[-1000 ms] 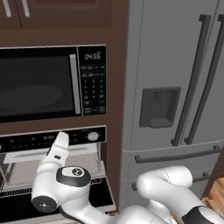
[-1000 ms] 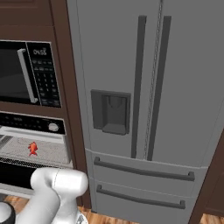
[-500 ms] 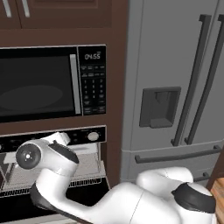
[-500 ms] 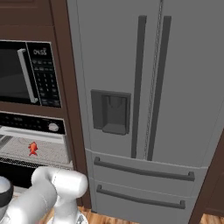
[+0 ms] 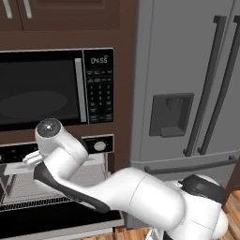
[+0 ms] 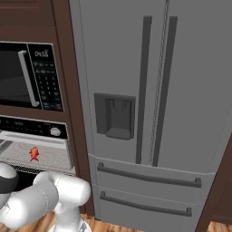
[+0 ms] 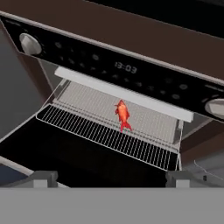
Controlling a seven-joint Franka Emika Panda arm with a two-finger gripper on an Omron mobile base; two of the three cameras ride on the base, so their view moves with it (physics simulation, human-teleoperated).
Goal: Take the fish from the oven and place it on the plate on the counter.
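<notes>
From my remote station, the hand view reads left to right: the left finger tip, the fish, the right finger tip. The two-finger gripper (image 7: pixel 111 177) has its dark finger tips spread wide, holding nothing. The small red-orange fish (image 7: pixel 123 114) lies on the pulled-out wire rack (image 7: pixel 100 131) of the built-in black wall oven (image 7: pixel 131 72), door down. It sits straight ahead, centred between the tips, well apart from them. Its long axis runs along my approach line, so I judge a forward reach suffices.

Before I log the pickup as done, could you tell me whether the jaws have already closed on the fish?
No, the fish lies alone on the oven rack.
</notes>
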